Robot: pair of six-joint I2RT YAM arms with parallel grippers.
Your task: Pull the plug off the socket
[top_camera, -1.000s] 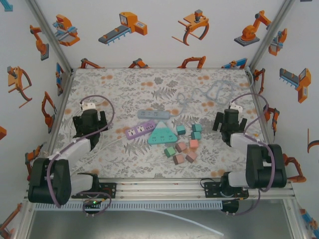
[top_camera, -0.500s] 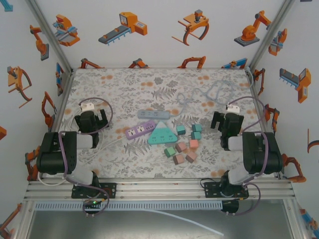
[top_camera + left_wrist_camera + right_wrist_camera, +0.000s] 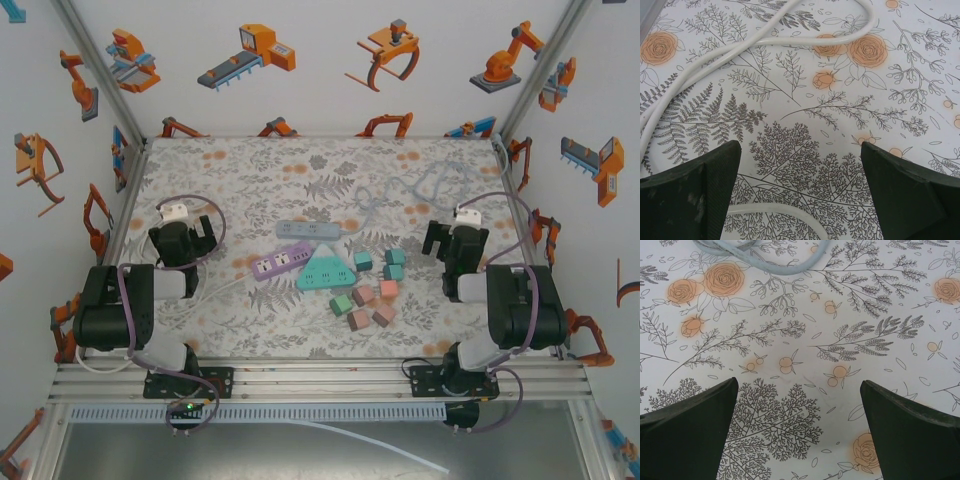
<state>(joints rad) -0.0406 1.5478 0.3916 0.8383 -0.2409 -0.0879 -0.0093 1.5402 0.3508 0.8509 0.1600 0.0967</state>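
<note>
A floral bench (image 3: 250, 180) stands inside white walls (image 3: 330, 100) dotted with orange robot pictures. Left gripper (image 3: 800, 144) and right gripper (image 3: 799, 381) hang low, jaws spread wide, gripping nothing — the purple socket (image 3: 282, 261) lies mid-bench between them.

Floral table cover (image 3: 420, 160), grey ferns and orange roses, lay flat across the bench. Small cubes (image 3: 363, 296) sat loosely clustered right of centre: three teal, four pink, one green. White walls carried orange robot-arm stickers (image 3: 386, 52). Aluminium posts (image 3: 112, 72) rose at the far corners.
</note>
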